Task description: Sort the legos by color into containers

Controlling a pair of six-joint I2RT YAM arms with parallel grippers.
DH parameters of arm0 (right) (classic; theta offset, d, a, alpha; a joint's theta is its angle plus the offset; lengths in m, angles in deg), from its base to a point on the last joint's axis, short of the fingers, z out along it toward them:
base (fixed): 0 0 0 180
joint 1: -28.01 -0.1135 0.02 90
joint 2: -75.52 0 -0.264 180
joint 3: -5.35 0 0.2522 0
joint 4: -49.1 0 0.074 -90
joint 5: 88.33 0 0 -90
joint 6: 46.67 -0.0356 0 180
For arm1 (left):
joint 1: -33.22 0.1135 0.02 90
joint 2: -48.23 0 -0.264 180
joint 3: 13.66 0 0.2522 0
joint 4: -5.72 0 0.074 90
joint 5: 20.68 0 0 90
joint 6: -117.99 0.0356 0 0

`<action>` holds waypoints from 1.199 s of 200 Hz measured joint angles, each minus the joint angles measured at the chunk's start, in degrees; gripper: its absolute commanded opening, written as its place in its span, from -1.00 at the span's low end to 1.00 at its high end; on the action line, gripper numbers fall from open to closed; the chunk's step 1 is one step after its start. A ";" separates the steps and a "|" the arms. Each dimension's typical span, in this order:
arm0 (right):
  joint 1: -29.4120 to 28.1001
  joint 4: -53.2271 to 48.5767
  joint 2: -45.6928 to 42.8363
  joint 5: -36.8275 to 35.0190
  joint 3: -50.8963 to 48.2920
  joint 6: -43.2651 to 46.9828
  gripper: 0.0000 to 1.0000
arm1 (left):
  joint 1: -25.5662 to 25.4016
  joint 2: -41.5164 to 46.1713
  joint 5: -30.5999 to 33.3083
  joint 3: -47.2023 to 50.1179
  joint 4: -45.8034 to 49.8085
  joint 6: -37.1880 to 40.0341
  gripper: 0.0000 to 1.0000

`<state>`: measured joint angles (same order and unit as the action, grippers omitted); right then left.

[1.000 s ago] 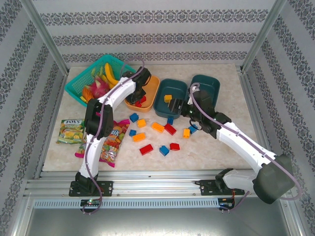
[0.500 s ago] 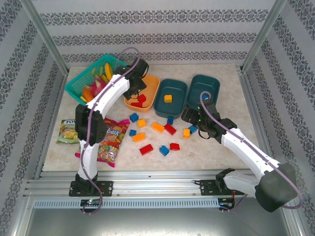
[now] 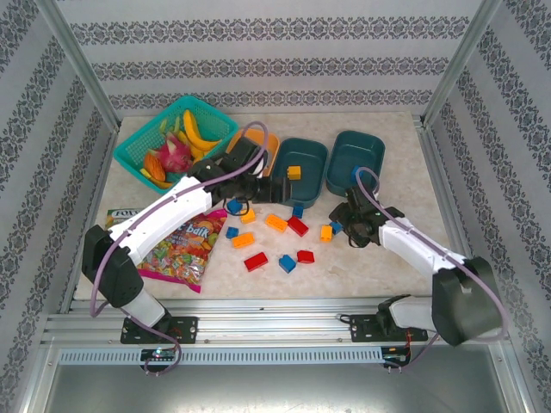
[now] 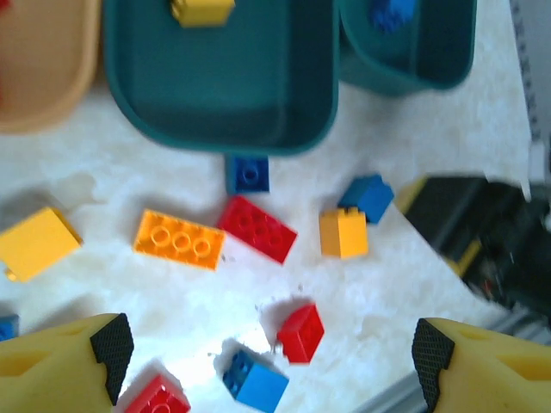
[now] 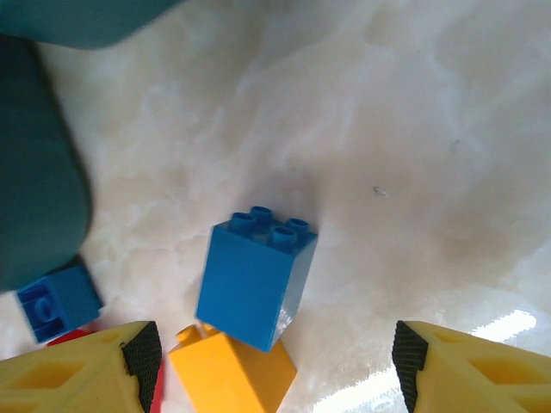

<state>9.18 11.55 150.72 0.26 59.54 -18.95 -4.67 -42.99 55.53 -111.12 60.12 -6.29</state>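
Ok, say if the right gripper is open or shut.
Open. The right gripper holds nothing; its fingers stand wide apart over a blue lego.

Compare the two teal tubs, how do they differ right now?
The middle tub holds a yellow brick; the right tub holds a blue brick. The middle tub sits beside the orange tub; the right tub is at the row's end, slightly farther back. Both are dark teal, shallow, rounded, alike in size.

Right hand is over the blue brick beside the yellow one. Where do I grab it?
Come straight down and pinch the blue brick across its long smooth sides; studs take one end and the yellow brick crowds the other.
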 measured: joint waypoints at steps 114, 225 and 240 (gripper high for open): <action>-0.02 1.40 16.57 0.81 8.41 -2.25 -0.16 | -2.25 3.21 -2.08 4.46 -5.14 0.87 0.78; 1.84 -7.04 3.26 -5.14 19.78 11.32 -0.48 | -1.88 2.75 -2.14 -0.35 -6.88 -4.59 0.79; 4.04 -6.45 4.83 -4.15 23.21 14.86 -0.49 | -1.38 1.73 -2.56 -3.28 -7.63 -5.29 0.78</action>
<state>13.23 5.10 155.55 -3.89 82.75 -4.09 -6.04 -41.26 52.98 -114.40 52.49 -11.58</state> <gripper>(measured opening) 0.316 0.892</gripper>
